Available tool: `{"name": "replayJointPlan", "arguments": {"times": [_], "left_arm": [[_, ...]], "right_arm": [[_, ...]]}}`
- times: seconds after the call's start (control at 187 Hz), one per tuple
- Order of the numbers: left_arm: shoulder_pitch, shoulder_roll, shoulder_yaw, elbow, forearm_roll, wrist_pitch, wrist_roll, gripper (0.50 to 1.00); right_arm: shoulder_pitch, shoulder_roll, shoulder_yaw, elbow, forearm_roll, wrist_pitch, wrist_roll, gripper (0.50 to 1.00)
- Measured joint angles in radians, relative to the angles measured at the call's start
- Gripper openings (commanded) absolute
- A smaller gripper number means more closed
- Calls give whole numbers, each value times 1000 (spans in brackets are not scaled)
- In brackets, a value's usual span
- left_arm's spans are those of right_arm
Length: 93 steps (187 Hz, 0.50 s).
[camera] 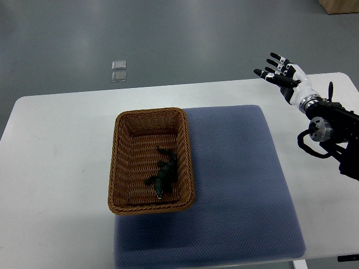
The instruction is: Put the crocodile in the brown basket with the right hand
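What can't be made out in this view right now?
Left hand: outside the top view.
Right hand: its arm is cut by the right edge.
Crocodile in the basket: dark and small, head end unclear.
Two clear items on the floor: too small to identify.
Box: cut by the top corner.
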Motion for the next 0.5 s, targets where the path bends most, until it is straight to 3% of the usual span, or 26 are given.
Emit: {"name": "replayJointPlan", "arguments": {"times": [0.496], "left_arm": [[0, 0, 0, 0, 0, 0, 0, 1000]], "right_arm": [[-19, -5, 8, 0, -7, -8, -8, 928]]}}
